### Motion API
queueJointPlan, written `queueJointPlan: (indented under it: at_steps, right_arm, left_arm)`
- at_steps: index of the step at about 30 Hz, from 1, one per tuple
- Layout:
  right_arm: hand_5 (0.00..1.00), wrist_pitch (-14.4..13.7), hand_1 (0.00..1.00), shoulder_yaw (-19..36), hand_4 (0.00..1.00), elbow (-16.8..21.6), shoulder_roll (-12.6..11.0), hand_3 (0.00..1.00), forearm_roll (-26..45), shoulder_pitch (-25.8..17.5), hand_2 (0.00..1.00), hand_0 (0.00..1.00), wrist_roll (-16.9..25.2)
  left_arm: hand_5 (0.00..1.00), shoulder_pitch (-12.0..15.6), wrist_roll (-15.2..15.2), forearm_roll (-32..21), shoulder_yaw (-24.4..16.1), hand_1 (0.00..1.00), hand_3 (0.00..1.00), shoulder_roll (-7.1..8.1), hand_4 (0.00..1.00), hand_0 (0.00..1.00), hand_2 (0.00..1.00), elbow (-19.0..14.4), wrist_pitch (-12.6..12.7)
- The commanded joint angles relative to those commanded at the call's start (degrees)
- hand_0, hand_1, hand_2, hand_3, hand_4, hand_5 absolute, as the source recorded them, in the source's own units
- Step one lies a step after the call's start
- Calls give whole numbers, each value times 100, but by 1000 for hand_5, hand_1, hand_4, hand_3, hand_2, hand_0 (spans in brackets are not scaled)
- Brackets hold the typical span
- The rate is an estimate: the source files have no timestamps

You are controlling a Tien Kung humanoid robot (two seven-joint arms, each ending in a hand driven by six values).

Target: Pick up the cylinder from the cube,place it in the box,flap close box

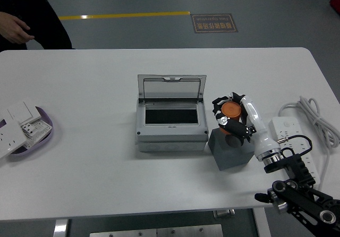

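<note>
An orange cylinder point(231, 110) is held in my right hand point(229, 115), whose fingers are curled around it, just above the top of the dark grey cube point(230, 150). The grey box point(170, 125) stands left of the cube with its clear lid point(171, 89) tilted up and open; its inside is dark. My right arm comes in from the lower right. My left hand is out of view.
A white power strip point(289, 136) with a coiled cable lies right of the cube. A purple dish point(33, 132) with white switch plates sits at the left edge. A person in dark clothing point(24, 22) stands at the top left, hand hanging.
</note>
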Motion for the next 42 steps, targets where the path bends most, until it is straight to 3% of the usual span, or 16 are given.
queueJointPlan:
  at_steps: [2,3,8,9,14,15,19,27,32,33,38,39,42]
  right_arm:
    - [2,7,352,-120,2,-1,97,235,-265,187,315,361,-223]
    - [2,28,268,-200,2,-2,154,231,-433,307,298,190,-370]
    - [2,277,268,-515,2,-33,410,231,-1295,875,298,190,-1116]
    - [2,357,173,-558,2,-38,457,196,-1475,978,237,39,-1270]
    - [2,1007,173,-771,2,-25,728,196,-2609,1524,237,39,-2321]
    - [2,1127,117,-815,2,-19,766,150,-2815,1600,174,2,-2512]
    - [2,1604,117,-1036,2,-50,926,150,-3709,1903,174,2,-3272]
    - [2,1927,120,-1304,2,-394,1124,149,-5230,2259,167,2,-4322]
    - [2,2096,120,-1275,2,-593,1124,149,-5675,2301,167,2,-4504]
    - [2,2089,195,-1279,2,-620,1125,202,-5677,2305,226,85,-4497]
    - [2,1975,195,-1318,2,-693,1179,202,-5620,2293,226,85,-4399]
    - [17,1954,553,-1333,267,-707,1189,541,-5611,2290,532,649,-4376]
    - [17,1899,553,-1374,267,-743,1205,541,-5581,2291,532,649,-4315]
  left_arm:
    - [203,6,1,-10,12,628,639,-4,700,592,619,1,1]
    - [203,10,4,-18,23,628,639,-6,700,592,620,2,0]
    - [203,15,10,-57,73,628,639,-3,700,592,620,6,0]
    - [204,14,10,-63,79,628,639,-1,701,592,620,7,0]
    - [204,-2,8,-80,102,628,639,19,701,592,620,4,5]
    - [205,-5,8,-84,107,628,639,21,701,592,620,3,6]
    - [205,-11,10,-100,128,628,639,26,701,592,620,4,7]
    - [212,-34,13,-99,136,628,640,44,701,593,619,-1,4]
    - [212,-37,15,-118,157,628,640,42,701,593,619,2,3]
    - [213,-36,16,-125,166,628,639,42,701,593,620,4,3]
    - [213,-49,15,-125,171,628,639,45,701,593,620,3,2]
    - [214,-53,15,-121,169,628,639,46,701,593,620,1,2]
    - [214,-59,14,-118,172,628,639,49,701,593,620,0,2]
